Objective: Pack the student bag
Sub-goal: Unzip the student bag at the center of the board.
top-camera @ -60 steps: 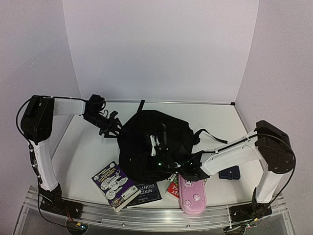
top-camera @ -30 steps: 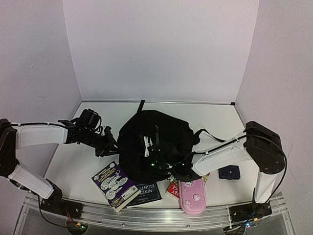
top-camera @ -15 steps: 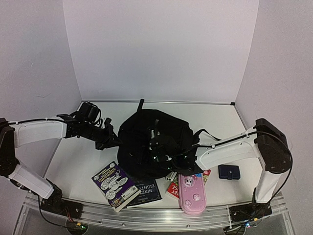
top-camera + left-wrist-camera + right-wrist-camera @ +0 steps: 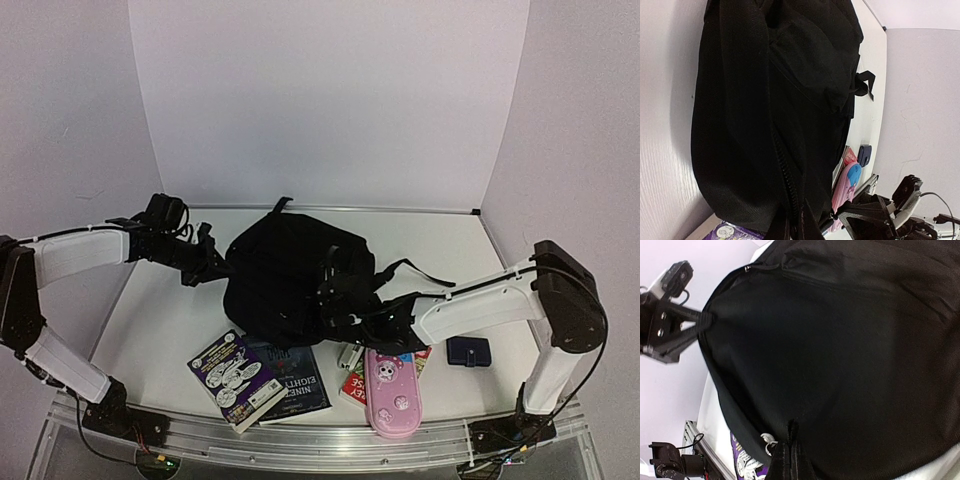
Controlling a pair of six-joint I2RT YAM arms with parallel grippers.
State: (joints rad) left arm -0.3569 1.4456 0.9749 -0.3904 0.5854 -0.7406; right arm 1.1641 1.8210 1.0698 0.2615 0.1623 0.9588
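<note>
Centrally, the black backpack (image 4: 280, 275) lies slumped on the white surface (image 4: 450, 245), towards the left side, with one strap (image 4: 412, 268) trailing to the right. Left pincer (image 4: 208, 266): clamped onto the fabric at the backpack's left edge. Right pincer (image 4: 342, 300): pressed into the backpack's near right side, closed on a fold of fabric. Along the near edge, from left to right: a purple book (image 4: 235, 378), a dark blue book (image 4: 297, 380) just at the backpack's near rim, a red book (image 4: 353, 383), and a pink pencil case (image 4: 392, 397) overlapping the red book. A small blue pouch (image 4: 468, 351) lies apart to the right.
</note>
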